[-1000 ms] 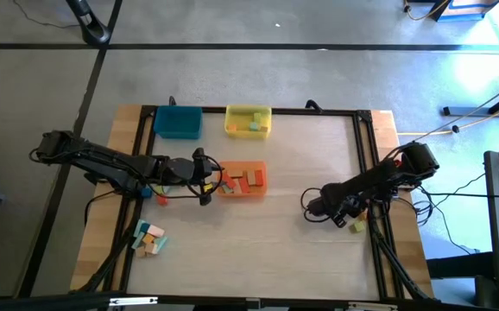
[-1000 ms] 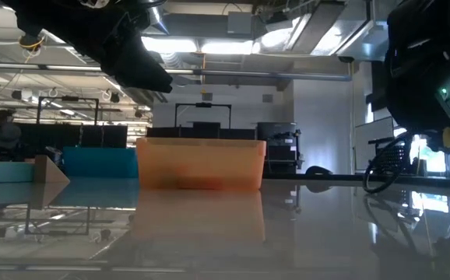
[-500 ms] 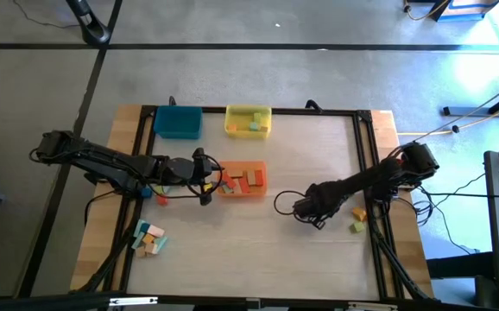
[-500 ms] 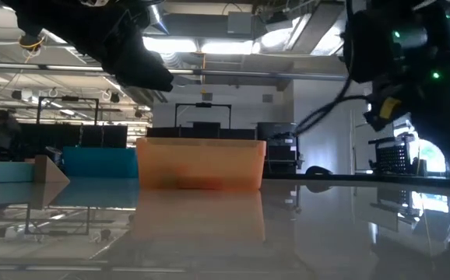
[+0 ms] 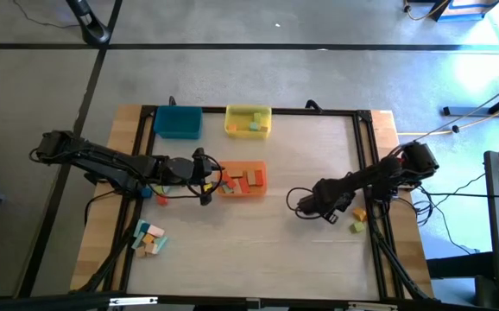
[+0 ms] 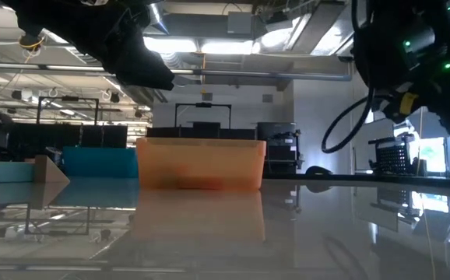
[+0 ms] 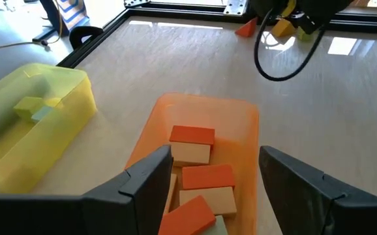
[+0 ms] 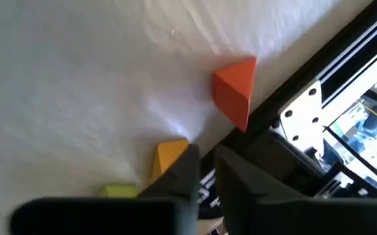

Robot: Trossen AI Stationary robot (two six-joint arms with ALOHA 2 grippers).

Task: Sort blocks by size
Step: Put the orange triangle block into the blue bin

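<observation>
1. Since half a second ago the right hand [image 5: 304, 205] has drawn back slightly toward the counter's [image 5: 301, 250] right edge; its fingers [image 8: 188, 171] sit nearly closed, holding nothing.
2. Left hand [image 5: 217, 179] hovers at the orange tray [image 5: 259, 192], fingers [image 7: 150, 180] about half open and empty.
3. Blocks lie in that tray [image 7: 192, 136], in the yellow tray [image 5: 248, 121], near the counter's left front [image 5: 148, 238], and by the right rail [image 5: 358, 219].
</observation>
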